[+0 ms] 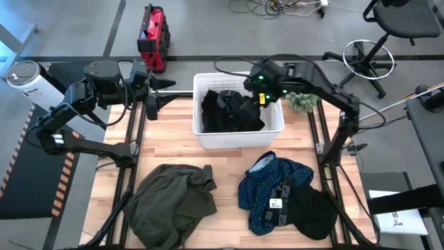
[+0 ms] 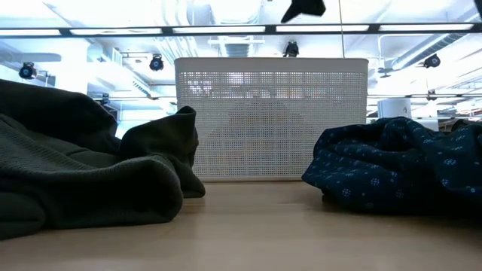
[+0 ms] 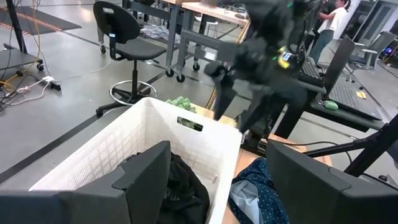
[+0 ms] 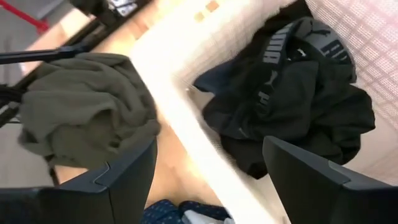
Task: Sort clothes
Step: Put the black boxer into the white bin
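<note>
High view: right gripper [image 1: 251, 85], wide open & empty, over lattice basket [image 1: 274, 130] w/ crumpled black clothes [image 1: 232, 111]

- Your two arms are matte black, with chunky rounded joints and looped black cables.
- Green and yellow lights glow on your right arm's wrist [image 1: 262, 87].

Black pieces [image 1: 232, 111] in basket; olive-grey top [image 1: 170, 203], navy piece [image 1: 270, 187] crumpled on table.
</note>
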